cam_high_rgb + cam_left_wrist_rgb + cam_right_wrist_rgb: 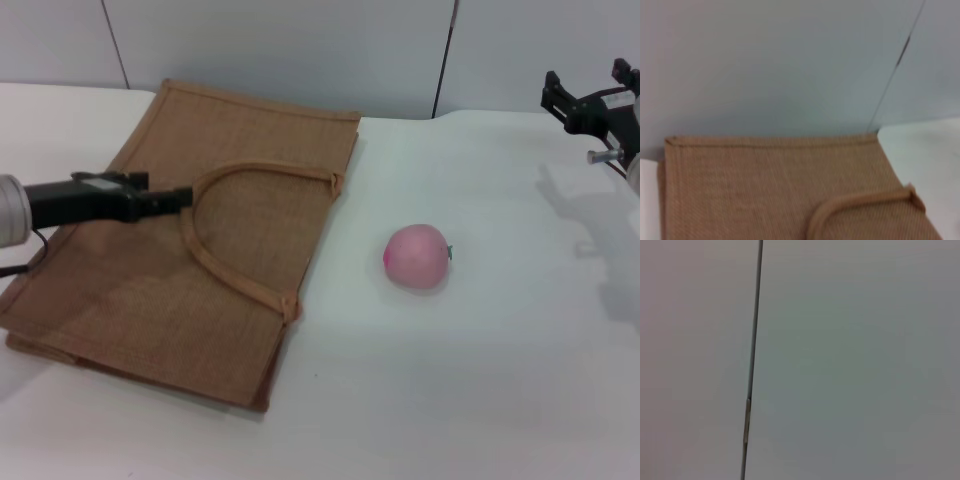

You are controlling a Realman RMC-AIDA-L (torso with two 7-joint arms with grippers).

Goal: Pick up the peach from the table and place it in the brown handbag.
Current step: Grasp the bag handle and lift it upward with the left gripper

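Observation:
The peach [418,257], small, round and pink, lies alone on the white table [480,380] right of centre. The brown handbag [200,270] lies flat on the table's left half, its arched handle [215,262] resting on top. My left gripper [186,196] reaches in from the left, low over the bag, its tip at the left end of the handle loop. The left wrist view shows the brown handbag [765,190] and its handle [860,202] close below. My right gripper [586,84] hangs open and holding nothing at the far right, well away from the peach.
A grey panelled wall [300,50] runs behind the table's far edge. The bag's far edge lies close to that wall. The right wrist view shows only the wall [850,360] and a seam in it.

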